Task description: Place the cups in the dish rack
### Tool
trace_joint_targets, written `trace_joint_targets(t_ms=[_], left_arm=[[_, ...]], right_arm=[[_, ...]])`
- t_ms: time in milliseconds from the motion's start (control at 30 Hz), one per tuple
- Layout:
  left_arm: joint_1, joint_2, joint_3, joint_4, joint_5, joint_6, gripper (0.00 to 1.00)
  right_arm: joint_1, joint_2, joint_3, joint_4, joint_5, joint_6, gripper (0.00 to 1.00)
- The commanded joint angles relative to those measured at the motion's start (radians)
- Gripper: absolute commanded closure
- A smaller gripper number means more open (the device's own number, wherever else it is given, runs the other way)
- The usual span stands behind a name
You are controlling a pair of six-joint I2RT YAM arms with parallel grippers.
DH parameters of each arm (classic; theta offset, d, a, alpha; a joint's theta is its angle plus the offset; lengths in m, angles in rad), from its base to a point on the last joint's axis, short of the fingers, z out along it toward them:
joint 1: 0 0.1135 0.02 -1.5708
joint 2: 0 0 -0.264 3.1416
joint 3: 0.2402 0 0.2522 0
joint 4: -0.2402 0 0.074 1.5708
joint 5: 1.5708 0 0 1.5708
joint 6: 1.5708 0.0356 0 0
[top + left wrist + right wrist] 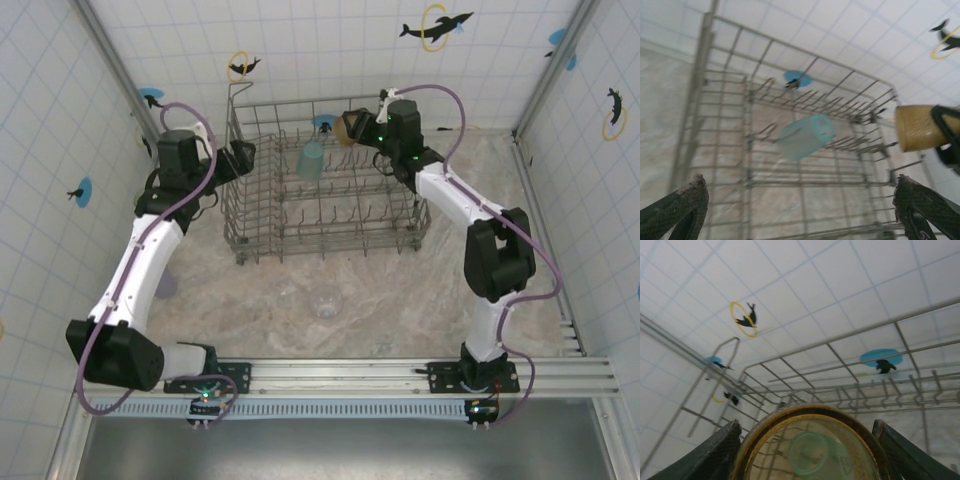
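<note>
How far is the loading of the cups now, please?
Done: the teal cup lies in the dish rack. In hand: the right tool holds the amber cup at the rack's far rim. Remaining: clear cups on the table; the left tool is open.

White tiled walls (320, 50) close us in on three sides. Behind the right gripper (358, 128) we note a black dolphin sticker (437, 25) in a yellow ring (422, 28). Beneath it lies a beige marbled tabletop (400, 290). The light is soft and even.

Left tool (800, 180) wide, right tool (807, 440) gripping
</note>
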Motion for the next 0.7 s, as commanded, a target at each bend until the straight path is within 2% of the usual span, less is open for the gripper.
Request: trace_joint_targets(t_ms=[0, 267, 400, 667], left_arm=[[0.002, -0.055, -0.072, -0.045, -0.152, 0.081, 0.03], [0.003, -0.144, -0.179, -0.050, -0.256, 0.105, 0.02], [0.002, -0.199, -0.265, -0.020, -0.356, 0.104, 0.02], [0.002, -0.282, -0.435, 0.077, -0.478, 0.127, 0.02]], right_arm=[[0.011, 0.052, 0.047, -0.108, 0.104, -0.122, 0.57], [0.024, 0.142, 0.111, -0.111, 0.195, -0.269, 0.56], [0.031, 0.177, 0.157, -0.131, 0.218, -0.305, 0.56], [0.043, 0.232, 0.224, -0.145, 0.275, -0.350, 0.55]])
